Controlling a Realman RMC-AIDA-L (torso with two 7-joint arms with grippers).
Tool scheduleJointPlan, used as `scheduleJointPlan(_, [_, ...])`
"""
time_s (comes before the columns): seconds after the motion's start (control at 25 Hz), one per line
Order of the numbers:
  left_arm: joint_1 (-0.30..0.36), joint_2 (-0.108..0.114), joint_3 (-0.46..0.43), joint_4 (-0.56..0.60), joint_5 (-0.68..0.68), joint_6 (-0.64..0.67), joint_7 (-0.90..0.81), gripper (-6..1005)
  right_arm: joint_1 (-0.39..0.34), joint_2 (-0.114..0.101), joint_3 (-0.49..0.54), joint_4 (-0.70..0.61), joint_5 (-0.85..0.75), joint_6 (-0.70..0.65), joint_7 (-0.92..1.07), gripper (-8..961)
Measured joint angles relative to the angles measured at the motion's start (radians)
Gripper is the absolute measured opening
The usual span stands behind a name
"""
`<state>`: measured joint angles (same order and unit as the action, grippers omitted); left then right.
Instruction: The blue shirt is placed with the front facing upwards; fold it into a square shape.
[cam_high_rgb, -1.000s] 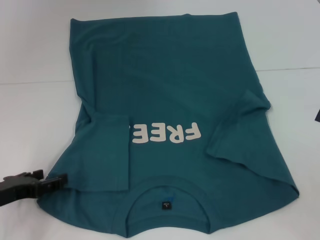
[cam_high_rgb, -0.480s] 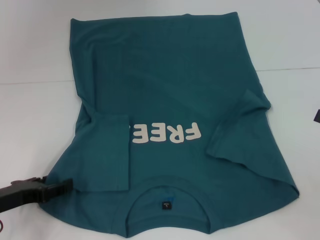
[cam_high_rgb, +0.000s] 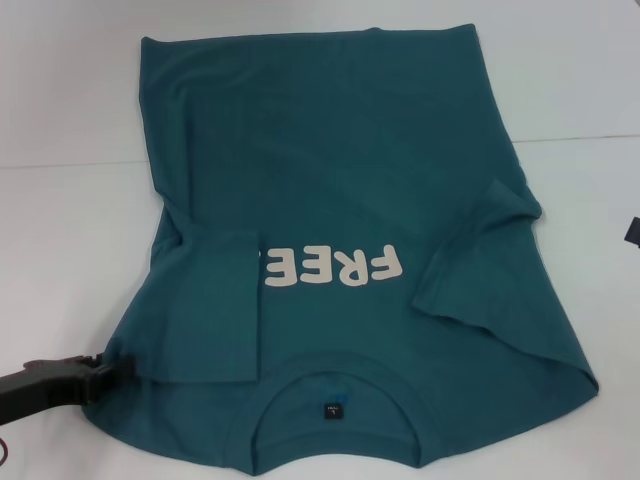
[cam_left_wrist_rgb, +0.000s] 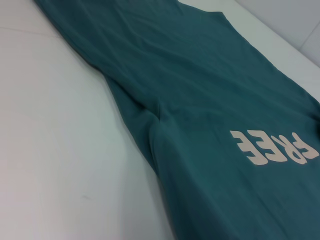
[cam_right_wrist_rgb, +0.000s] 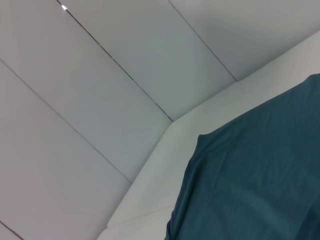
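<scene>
The blue shirt (cam_high_rgb: 340, 180) lies flat on the white table (cam_high_rgb: 70, 220), front up, with the neckline and its dark label (cam_high_rgb: 331, 410) nearest me. Both sleeves are folded inward over the chest. The left one covers the end of the cream "FREE" lettering (cam_high_rgb: 332, 266). My left gripper (cam_high_rgb: 112, 370) sits low at the shirt's near left shoulder edge, touching the cloth. Only a dark sliver of my right gripper (cam_high_rgb: 633, 232) shows at the right edge, away from the shirt. The shirt also shows in the left wrist view (cam_left_wrist_rgb: 200, 100) and the right wrist view (cam_right_wrist_rgb: 260, 175).
A seam in the table (cam_high_rgb: 60, 163) runs across behind the shirt's middle. White table shows on both sides of the shirt. The right wrist view shows a grey panelled wall (cam_right_wrist_rgb: 100, 75) beyond the table's far edge.
My left gripper pushed rightward onto the shirt's shoulder edge, then drew back a little to the left. The shirt has barely moved. The right arm stays put.
</scene>
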<state>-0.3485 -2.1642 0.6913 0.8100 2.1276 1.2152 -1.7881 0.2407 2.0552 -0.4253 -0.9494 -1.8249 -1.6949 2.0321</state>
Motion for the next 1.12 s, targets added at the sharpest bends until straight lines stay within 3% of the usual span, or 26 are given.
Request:
scheduleJointPlan(0.16, [-0.001,-0.001,-0.002,0.000,-0.002,0.018,0.000,377,0.002,-0.001,0.000,0.000,-0.003,-0.008,0.007,907])
scheduleJointPlan(0.28, [-0.003,-0.001,-0.004,0.005,-0.015,0.046,-0.002,147,-0.001,-0.013,0.005,-0.004,-0.004,-0.037,0.026,908])
scheduleJointPlan(0.52, [-0.008,0.001,-0.003,0.014,-0.027,0.070,-0.004,16,-0.011,-0.061,0.017,-0.034,-0.005,-0.078,0.098,908])
scheduleJointPlan(0.64, [-0.012,0.001,-0.003,0.016,-0.028,0.086,-0.006,16,-0.013,-0.088,0.014,-0.047,-0.050,-0.081,0.144,909])
scheduleJointPlan(0.84, [-0.014,0.001,-0.002,0.031,-0.029,0.104,-0.016,17,0.009,-0.129,0.015,-0.156,-0.260,-0.136,0.272,910])
scheduleJointPlan(0.96, [-0.017,-0.001,-0.002,0.036,-0.030,0.111,-0.025,17,0.027,-0.140,0.018,-0.234,-0.376,-0.159,0.335,910])
scheduleJointPlan(1.12, [-0.028,0.000,0.000,0.041,-0.031,0.110,-0.033,16,0.095,-0.169,0.021,-0.247,-0.492,-0.214,0.418,911])
